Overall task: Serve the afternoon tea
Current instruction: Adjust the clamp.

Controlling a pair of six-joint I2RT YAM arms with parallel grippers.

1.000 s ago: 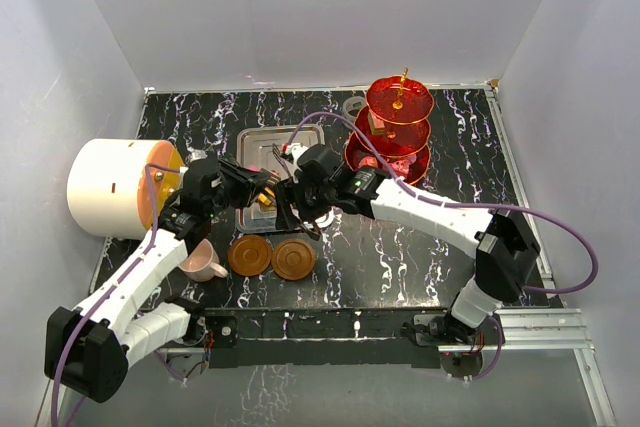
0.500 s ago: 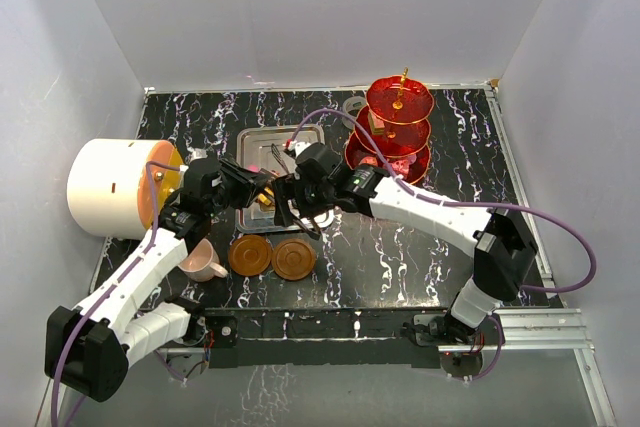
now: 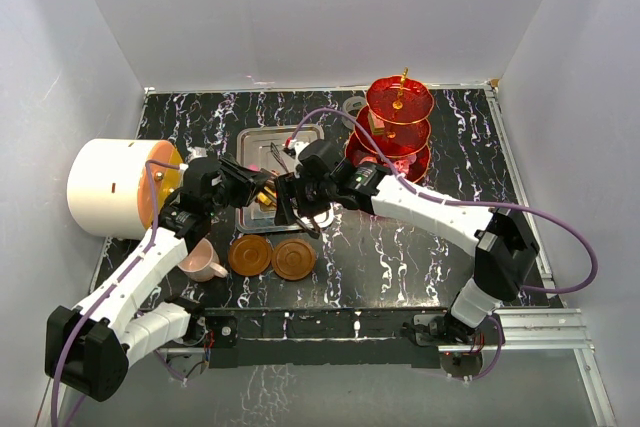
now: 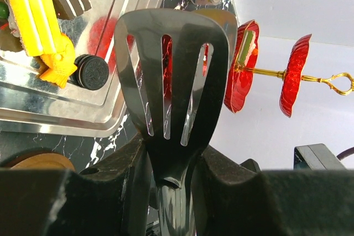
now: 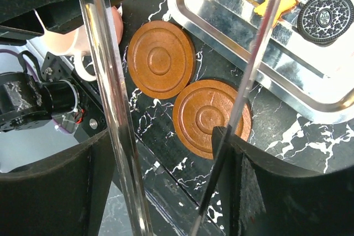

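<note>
My left gripper (image 3: pixel 236 183) (image 4: pixel 168 161) is shut on the handle of a dark slotted spatula (image 4: pixel 171 75), whose blade hangs over the steel tray (image 4: pixel 66 115). On that tray lie sweets (image 4: pixel 36 12) and a chocolate sandwich biscuit (image 4: pixel 91 72) (image 5: pixel 326 17). My right gripper (image 3: pixel 291 209) (image 5: pixel 166 153) holds steel tongs (image 5: pixel 105 81), one arm along each finger, above the two brown saucers (image 5: pixel 161 59) (image 5: pixel 210 117). The saucers (image 3: pixel 250 255) (image 3: pixel 294 259) sit near the front edge. The pink cup (image 3: pixel 203 263) stands left of them. The red three-tier stand (image 3: pixel 398 127) is at the back right.
A big white drum with an orange face (image 3: pixel 110 187) stands at the left edge, close behind my left arm. A roll of tape lies at the back, left of the stand. White walls enclose the black marbled table (image 3: pixel 440 177) on three sides.
The right gripper with the tongs has shifted very slightly over the tray's front edge. The left arm and spatula have stayed in place.
</note>
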